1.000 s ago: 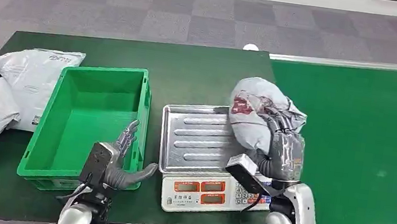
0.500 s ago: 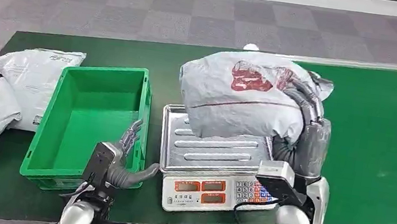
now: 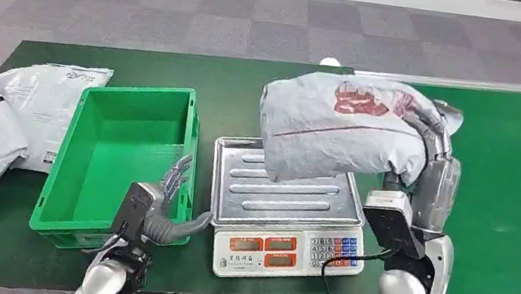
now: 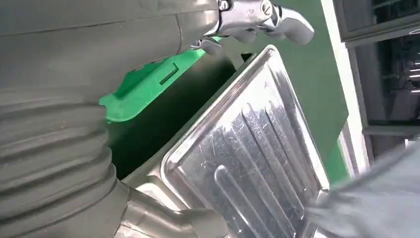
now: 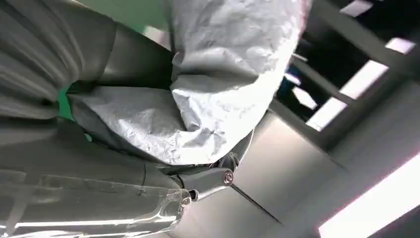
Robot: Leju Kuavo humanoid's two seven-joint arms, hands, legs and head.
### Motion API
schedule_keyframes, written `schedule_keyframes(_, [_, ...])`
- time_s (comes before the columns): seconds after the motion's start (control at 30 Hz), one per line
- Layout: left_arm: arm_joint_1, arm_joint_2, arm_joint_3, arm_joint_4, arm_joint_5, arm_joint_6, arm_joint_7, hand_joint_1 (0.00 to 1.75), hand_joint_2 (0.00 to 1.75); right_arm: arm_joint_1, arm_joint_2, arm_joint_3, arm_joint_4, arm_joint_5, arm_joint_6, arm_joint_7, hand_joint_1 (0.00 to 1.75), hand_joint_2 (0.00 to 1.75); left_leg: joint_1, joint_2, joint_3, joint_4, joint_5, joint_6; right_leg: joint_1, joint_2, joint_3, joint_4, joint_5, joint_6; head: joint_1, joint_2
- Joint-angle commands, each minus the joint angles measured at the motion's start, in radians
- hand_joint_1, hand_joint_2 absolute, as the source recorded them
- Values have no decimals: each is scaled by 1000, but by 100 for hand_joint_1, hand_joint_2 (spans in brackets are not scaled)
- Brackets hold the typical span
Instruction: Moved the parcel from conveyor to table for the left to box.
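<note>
One crumpled grey plastic mailer parcel with a red print is in motion here: the right hand grips it at its conveyor-side end and holds it in the air, its free end hanging over the ribbed steel tray of the white weighing scale. Half a second earlier the bag hung lower and further towards the green plastic crate; now it sits higher and nearer the green conveyor belt. A second ago it was bunched low at the tray's edge. It is off the belt but not yet set down, so the placing remains to be done. The left hand waits with fingers spread and empty beside the crate's near corner on the dark green counter, barely shifted
</note>
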Motion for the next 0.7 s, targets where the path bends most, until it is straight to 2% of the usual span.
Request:
schedule_keyframes(0.03, [59,17,-4,5,-14,12,58,0,175,239,135,-189,340,-69,165,77,175,175,1,0,-2,-4,3,1,2,-1,0,-5,3,-2,0,0])
schedule_keyframes(0.07, [62,16,-2,4,-19,5,63,0,175,234,151,-193,408,-110,231,104,175,175,1,3,-6,-7,4,2,2,0,-1,-7,5,-3,0,0])
schedule_keyframes(0.13, [58,13,-3,16,-24,-4,65,0,175,217,171,-202,527,-112,272,137,175,175,1,6,-11,-8,3,1,2,3,-3,-8,6,-4,0,0])
schedule_keyframes(0.23, [43,11,-11,41,-26,-12,66,0,175,184,193,-205,720,-72,321,176,175,175,2,5,-7,-7,0,0,2,4,-1,-6,2,-3,0,0])
schedule_keyframes(0.33, [40,4,-15,44,-26,-21,70,0,175,158,200,-211,833,-47,336,187,175,175,1,4,-4,-7,-1,0,2,3,1,-5,0,-3,0,0])
schedule_keyframes(0.4, [39,2,-16,43,-26,-22,70,0,175,154,198,-210,844,-42,338,185,175,175,2,6,0,-8,-2,-2,3,5,4,-5,0,-4,0,0])
schedule_keyframes(0.5, [41,0,-17,38,-28,-28,78,0,175,132,198,-198,873,7,338,180,175,175,2,8,-5,-7,-1,0,2,6,-2,-5,-1,-4,0,0])
schedule_keyframes(0.53, [43,0,-16,37,-29,-28,79,0,175,126,202,-197,865,14,335,175,175,175,3,10,2,-4,-6,-1,3,9,4,-2,-4,-3,1,0])
schedule_keyframes(0.6, [45,0,-15,33,-31,-30,81,0,175,126,204,-191,840,30,339,178,175,175,3,11,-4,-8,-1,-1,4,9,-2,-7,2,-5,0,0])
schedule_keyframes(0.63, [46,-1,-14,32,-32,-31,81,0,175,128,204,-185,815,41,336,168,175,175,4,12,2,-2,-7,-3,5,11,3,0,-3,-5,0,0])
schedule_keyframes(0.67, [48,-1,-13,29,-34,-32,82,0,175,131,201,-165,768,62,327,144,175,175,5,13,-4,-3,-4,-2,5,11,-3,-2,0,-5,1,0])
schedule_keyframes(0.7, [50,-1,-12,27,-34,-32,82,0,175,136,203,-158,729,67,328,152,175,175,5,15,2,1,-10,-2,6,13,3,1,-5,-5,0,0])
